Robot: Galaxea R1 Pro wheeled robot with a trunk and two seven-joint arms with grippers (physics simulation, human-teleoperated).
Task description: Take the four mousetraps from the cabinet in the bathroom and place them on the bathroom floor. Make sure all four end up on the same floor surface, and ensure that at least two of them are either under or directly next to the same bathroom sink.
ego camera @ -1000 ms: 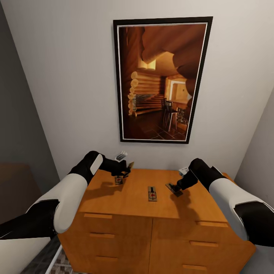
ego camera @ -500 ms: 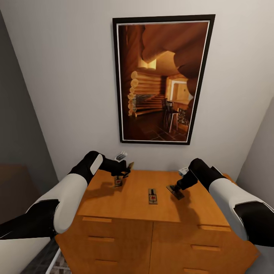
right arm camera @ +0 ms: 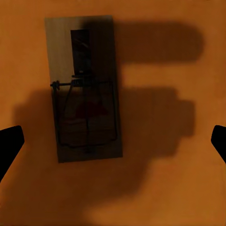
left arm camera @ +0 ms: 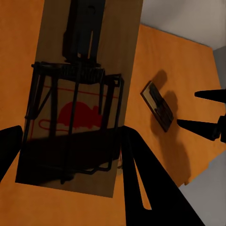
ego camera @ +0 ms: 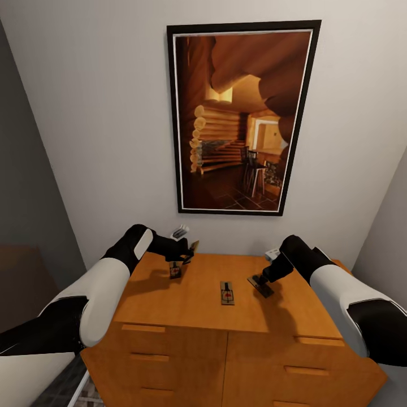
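**Both arms over the cabinet top, one trap lifted in the left gripper**

Head view: The cabinet (ego camera: 198, 294) stands against a white wall under a framed picture (ego camera: 240, 118). Three mousetraps show on its orange top. One mousetrap (ego camera: 227, 293) lies flat near the middle, untouched. A second (ego camera: 175, 270) sits at the left gripper (ego camera: 182, 261), and a third (ego camera: 261, 284) lies under the right gripper (ego camera: 265, 277). The left gripper holds another, raised off the wood. A strip of patterned floor (ego camera: 65, 390) shows at the lower left corner.

Left wrist view: The near trap (left arm camera: 77, 99) looms large, red mark and wire frame plain. A dark shadow (left arm camera: 141, 179) crosses its lower end; the jaws are set about the board and hold it. The right gripper's trap (left arm camera: 159, 107) lies beyond, with that gripper's tips (left arm camera: 200, 110) past it.

Right wrist view: The trap (right arm camera: 84, 89) lies flat on the wood, in shadow. The two fingertips (right arm camera: 9, 143) stand wide apart at either edge, released, touching nothing.

Assessment: The step in hand is picking traps off the cabinet. The right arm likely needs to descend, centre on its board and close.
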